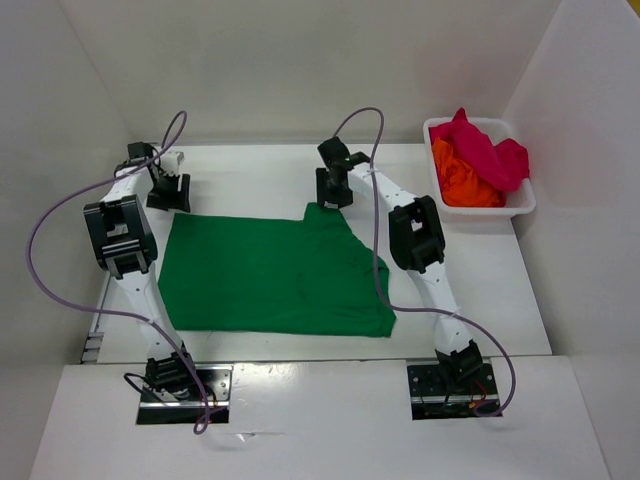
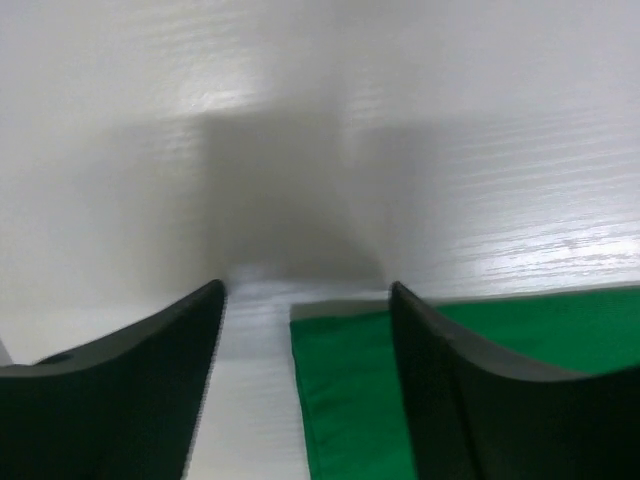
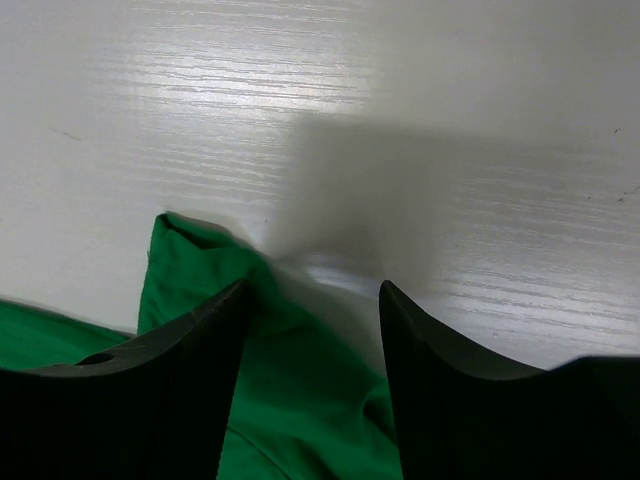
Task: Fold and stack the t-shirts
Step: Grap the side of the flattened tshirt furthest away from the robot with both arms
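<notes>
Here the green t-shirt (image 1: 270, 275) lies widthwise at mid-frame; the left pincer (image 1: 168, 192) and right pincer (image 1: 330, 195) stand agape and empty at its upper-left and upper-right corners, equally near.

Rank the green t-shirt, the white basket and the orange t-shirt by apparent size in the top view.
Largest: green t-shirt, spread flat.
Then white basket.
Smallest: orange t-shirt, bunched inside it, partly hidden by the magenta t-shirt.
</notes>
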`<act>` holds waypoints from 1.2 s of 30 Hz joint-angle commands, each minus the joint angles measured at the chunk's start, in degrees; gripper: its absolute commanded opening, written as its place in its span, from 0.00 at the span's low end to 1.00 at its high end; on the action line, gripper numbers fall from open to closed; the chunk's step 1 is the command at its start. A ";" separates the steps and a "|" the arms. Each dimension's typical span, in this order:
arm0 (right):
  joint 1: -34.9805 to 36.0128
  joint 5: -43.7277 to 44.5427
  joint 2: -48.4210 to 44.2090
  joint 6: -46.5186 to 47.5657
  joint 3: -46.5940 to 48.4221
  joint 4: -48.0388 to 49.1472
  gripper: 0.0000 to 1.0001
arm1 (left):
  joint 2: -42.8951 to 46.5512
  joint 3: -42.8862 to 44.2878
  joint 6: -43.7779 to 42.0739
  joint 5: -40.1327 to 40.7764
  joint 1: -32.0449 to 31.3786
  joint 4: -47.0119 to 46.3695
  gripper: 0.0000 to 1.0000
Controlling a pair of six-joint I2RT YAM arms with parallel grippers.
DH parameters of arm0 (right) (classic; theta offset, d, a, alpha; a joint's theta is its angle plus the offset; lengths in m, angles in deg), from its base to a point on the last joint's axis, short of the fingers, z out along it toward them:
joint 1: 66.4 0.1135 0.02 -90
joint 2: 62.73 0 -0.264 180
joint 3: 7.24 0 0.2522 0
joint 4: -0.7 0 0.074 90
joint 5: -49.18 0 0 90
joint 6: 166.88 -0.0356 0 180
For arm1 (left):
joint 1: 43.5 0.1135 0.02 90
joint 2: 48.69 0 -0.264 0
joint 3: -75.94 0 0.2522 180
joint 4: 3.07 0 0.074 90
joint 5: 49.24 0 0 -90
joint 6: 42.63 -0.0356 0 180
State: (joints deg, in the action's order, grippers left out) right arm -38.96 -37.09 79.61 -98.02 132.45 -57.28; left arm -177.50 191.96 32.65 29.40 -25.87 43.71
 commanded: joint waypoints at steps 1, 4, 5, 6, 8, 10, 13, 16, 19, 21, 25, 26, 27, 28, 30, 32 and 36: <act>0.16 -0.39 -2.06 0.23 -1.29 -0.77 0.60 | -2.76 1.62 0.40 -2.70 -0.84 1.26 0.70; 0.16 -1.44 -3.91 0.23 -3.23 -0.77 0.56 | -2.76 1.11 -1.01 -3.94 -0.84 2.76 0.61; 0.16 -1.44 -5.48 0.23 -3.93 -0.77 0.56 | -2.76 0.14 -1.01 -3.94 -0.84 2.76 0.53; 0.16 -2.14 -6.37 -0.29 -5.33 -0.77 0.54 | -2.06 0.13 -1.01 -3.94 -0.84 2.76 0.47; 0.16 -3.01 -8.65 -0.82 -6.92 0.45 0.50 | -1.53 -1.88 -1.53 -3.94 -0.84 2.23 0.32; 0.16 -4.07 -9.19 -0.83 -9.29 1.07 0.43 | 0.05 -3.11 -1.54 -3.42 -0.84 1.62 0.10; 0.16 -5.22 -9.98 -1.35 -11.06 1.69 0.20 | 1.97 -5.75 -2.24 -2.00 -1.46 0.30 0.00; -0.37 -5.22 -11.47 -1.88 -12.11 2.30 0.00 | 4.78 -7.67 -2.86 -1.30 -2.07 -0.23 0.00; -0.37 -4.70 -14.54 -2.41 -12.64 3.01 0.00 | 9.87 -10.48 -4.78 -0.69 -2.07 -0.93 0.00; 0.24 -3.30 -17.88 -3.02 -14.21 3.01 0.00 | 14.79 -12.51 -7.42 0.01 -2.59 -2.07 0.00; 3.31 1.53 -26.22 -3.02 -21.58 3.88 0.00 | 24.03 -21.64 -13.22 2.73 -3.12 -3.30 0.00; 4.10 2.16 -28.07 -3.98 -26.74 3.89 0.00 | 25.70 -23.84 -15.40 4.57 -3.13 -3.92 0.00; 4.89 2.77 -32.09 -4.69 -29.40 5.28 0.00 | 28.94 -28.30 -16.30 5.63 -3.13 -4.53 0.00; 6.47 2.78 -33.87 -5.74 -32.21 5.29 0.00 | 30.45 -30.34 -17.00 6.60 -3.13 -4.54 0.00; 7.88 2.78 -37.39 -9.51 -40.82 7.39 0.00 | 33.96 -33.86 -18.23 8.62 -3.13 -4.54 0.00; 10.69 2.78 -41.70 -12.15 -48.30 8.45 0.00 | 35.55 -37.74 -18.77 9.24 -2.34 -4.54 0.00; 16.05 0.68 -44.26 -17.42 -56.57 10.47 0.05 | 38.37 -41.34 -17.71 8.46 -0.67 -4.54 0.00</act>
State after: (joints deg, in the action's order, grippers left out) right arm -25.47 -35.85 36.58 -109.87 80.12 -50.12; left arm -141.15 152.77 16.12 37.42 -28.01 39.44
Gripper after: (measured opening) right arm 0.052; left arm 0.000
